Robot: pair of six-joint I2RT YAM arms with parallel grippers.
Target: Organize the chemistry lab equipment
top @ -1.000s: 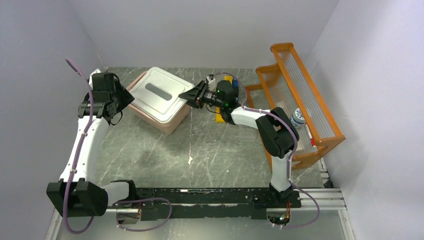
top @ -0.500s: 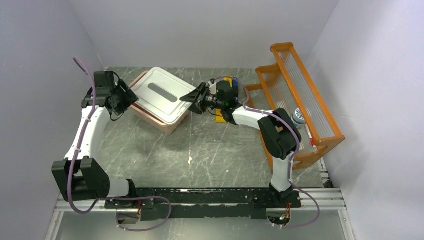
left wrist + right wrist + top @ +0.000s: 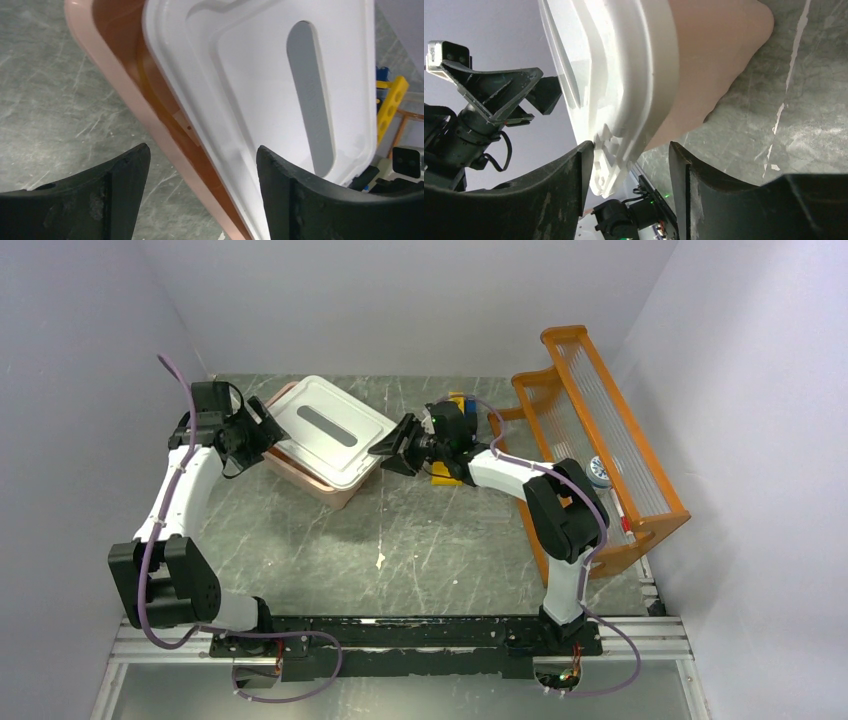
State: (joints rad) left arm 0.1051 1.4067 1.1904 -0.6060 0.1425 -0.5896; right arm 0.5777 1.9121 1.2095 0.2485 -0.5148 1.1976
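Pale lavender walls close in a grey, marbled counter (image 3: 440,540), with both arms reaching from its near edge toward the far half. There a pink plastic tub (image 3: 322,484) stands with its white lid (image 3: 330,430) lying askew on top. The lid is slid toward the right, so the tub's left rim is uncovered and a strip of brownish interior shows in the left wrist view; what is inside cannot be made out. The left hand (image 3: 200,155) is at that uncovered side, its dark fingers (image 3: 115,195) spread wide. The pink rim and the lid's edge lie in the gap between them, and it grips nothing. The right hand (image 3: 630,147) is at the lid's opposite corner, also parted. The stepped corner of the lid sits between its fingers (image 3: 549,195), close against one and with a clear gap to the other, so it clamps nothing. Of the lab equipment, a yellow holed block (image 3: 393,102) lies on the counter just behind the right arm, between the tub and the orange shelf rack (image 3: 562,338), with a blue piece (image 3: 470,403) beside it that is too small to identify. A small round white-and-blue container (image 3: 598,474) sits inside the rack. A white scrap (image 3: 380,561) lies on the counter, well apart from the tub and nearer the arm bases.
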